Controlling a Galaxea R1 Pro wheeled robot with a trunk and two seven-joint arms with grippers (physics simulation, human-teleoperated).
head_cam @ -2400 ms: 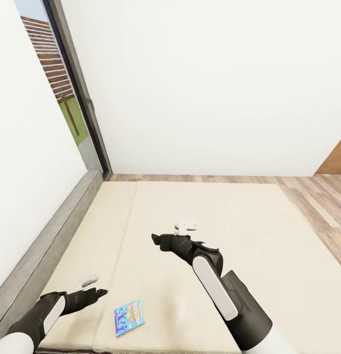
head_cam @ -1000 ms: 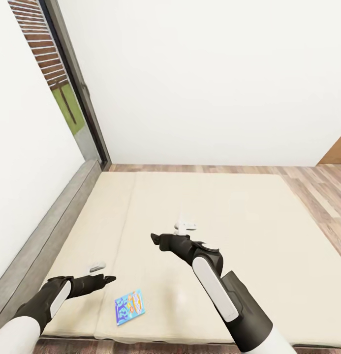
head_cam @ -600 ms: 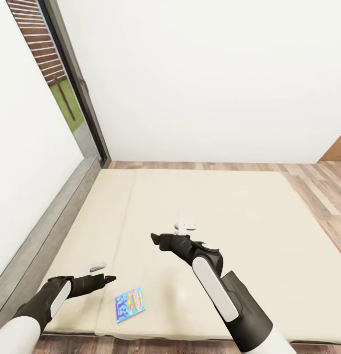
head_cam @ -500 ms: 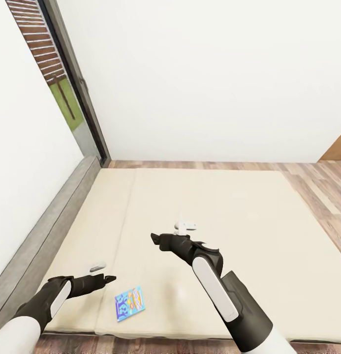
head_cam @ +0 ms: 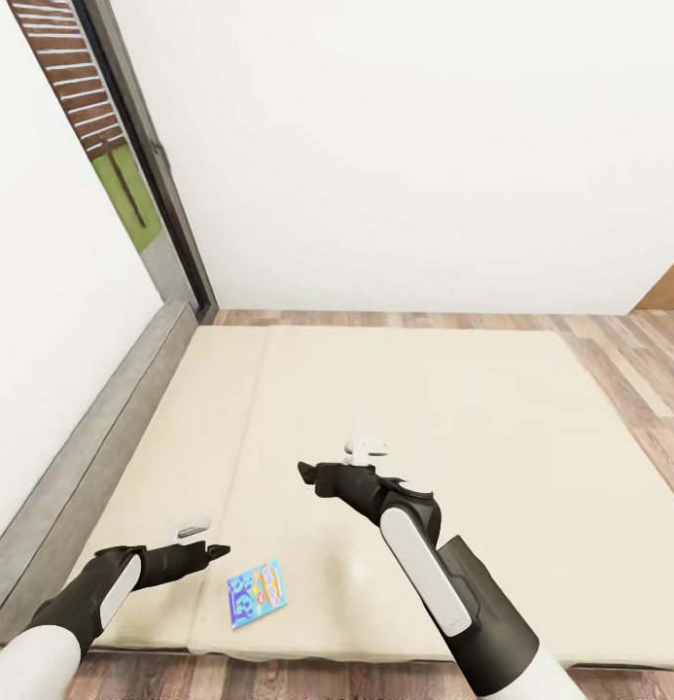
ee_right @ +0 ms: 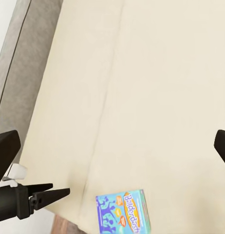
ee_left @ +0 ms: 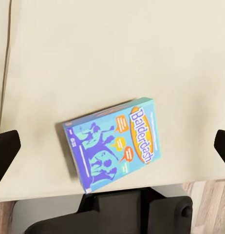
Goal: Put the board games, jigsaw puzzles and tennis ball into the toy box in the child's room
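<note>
We're backing off: the cream mattress bed [head_cam: 453,408] shows its near edge, wood-plank floor [head_cam: 278,676] now visible below it.

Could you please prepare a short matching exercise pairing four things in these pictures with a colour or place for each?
Things:
1. board game
2. bed
3. left gripper
4. floor

Descriptions:
A. wood planks
B. blue box lying flat near the mattress edge
C. cream mattress with a grey padded edge
D. black fingers poised above the mattress, beside the box

Pairs: 1-B, 2-C, 3-D, 4-A
</note>
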